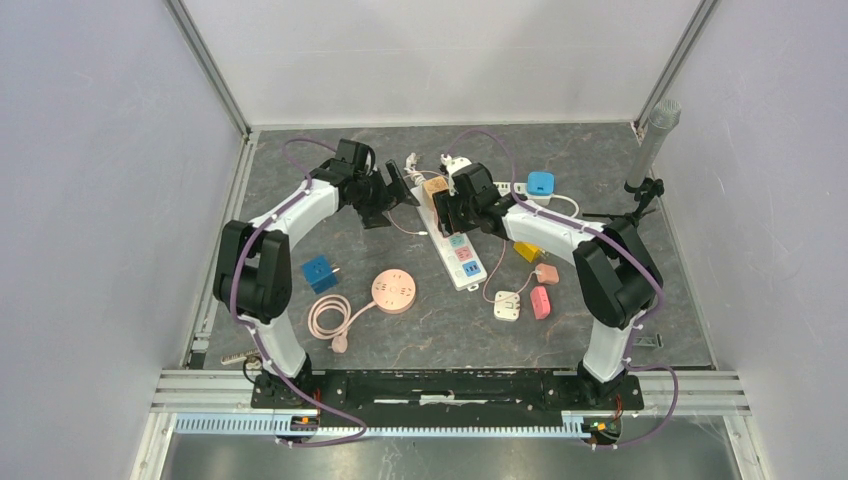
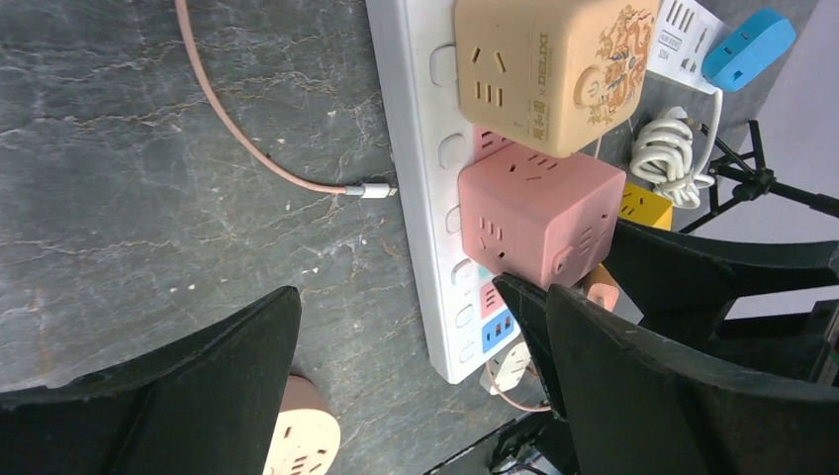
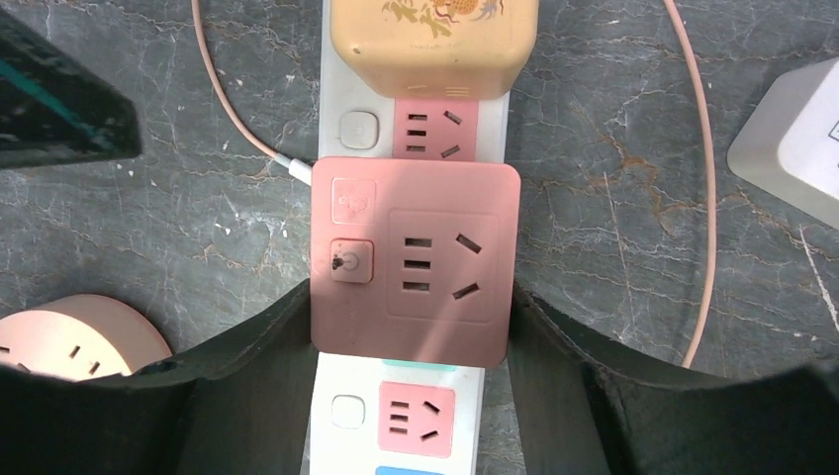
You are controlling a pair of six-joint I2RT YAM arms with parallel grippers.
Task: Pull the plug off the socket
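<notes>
Pink cube plug [image 3: 416,262] looks rigid, smooth, firmly seated; right gripper [image 3: 411,293] pinches its flat sides, left gripper [image 2: 420,297] gapes empty.

Blue cube adapter [image 1: 318,272], round pink socket [image 1: 393,291] beside it — cord [image 1: 325,318] coiled, light-blue adapter [image 1: 540,183] at back, grey marbled table [image 1: 420,335].

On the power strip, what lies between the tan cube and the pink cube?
A free pink socket of the strip, in the right wrist view.
</notes>
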